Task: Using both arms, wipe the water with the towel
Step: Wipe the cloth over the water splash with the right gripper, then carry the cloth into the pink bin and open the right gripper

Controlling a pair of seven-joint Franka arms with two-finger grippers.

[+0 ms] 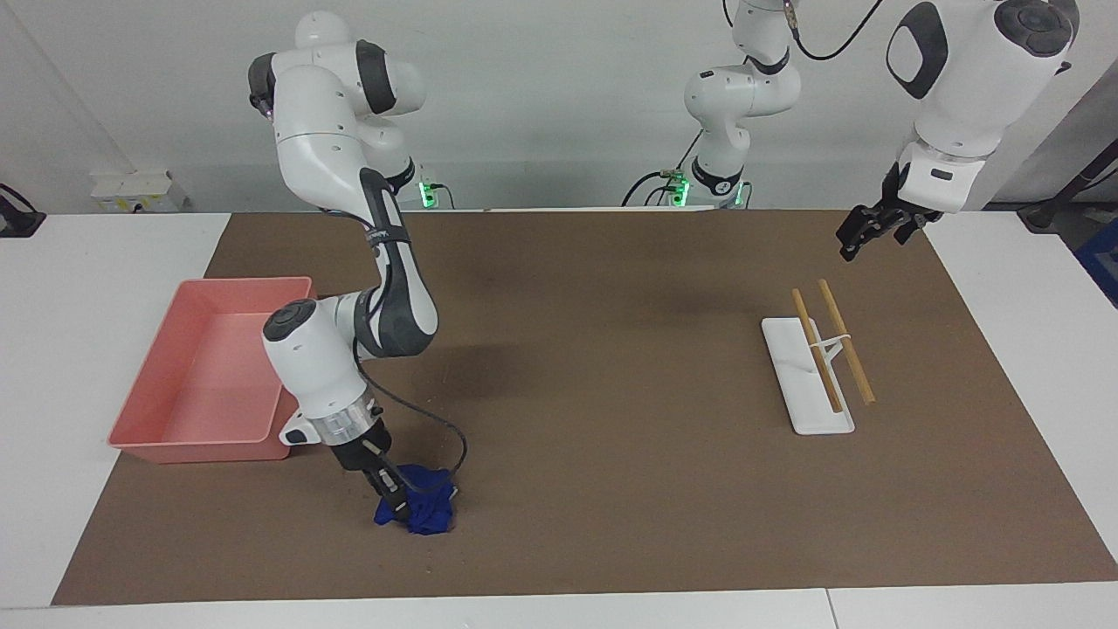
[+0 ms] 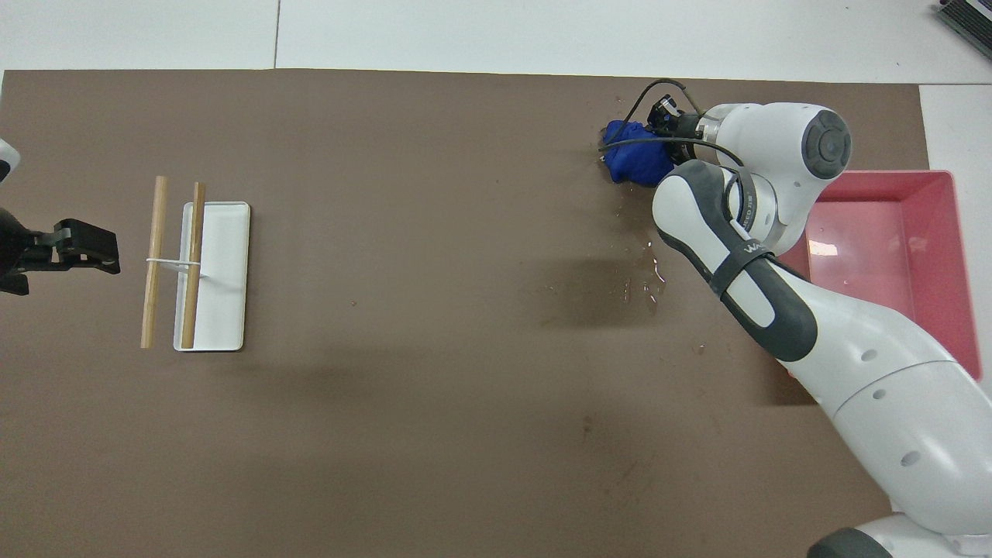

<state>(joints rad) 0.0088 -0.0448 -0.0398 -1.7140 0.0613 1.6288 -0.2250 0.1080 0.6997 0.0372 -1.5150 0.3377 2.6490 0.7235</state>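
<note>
The royal-blue towel (image 1: 430,508) lies bunched on the brown mat, farther from the robots than the pink tray (image 1: 148,384). My right gripper (image 1: 395,496) reaches down beside the tray and is shut on the towel, pressing it to the mat. In the overhead view the towel (image 2: 629,159) sits at the right gripper's tip (image 2: 657,138). The water (image 2: 652,280) is a faint streak of shiny droplets and dark blotches, nearer to the robots than the towel, beside the tray (image 2: 883,177). My left gripper (image 1: 863,238) hangs open and empty in the air by the white rack (image 1: 799,384), waiting.
The white flat rack (image 2: 229,271) with two wooden sticks (image 2: 153,260) lies toward the left arm's end of the mat. The pink tray stands at the right arm's end, part on the mat, part on the white table (image 1: 52,367).
</note>
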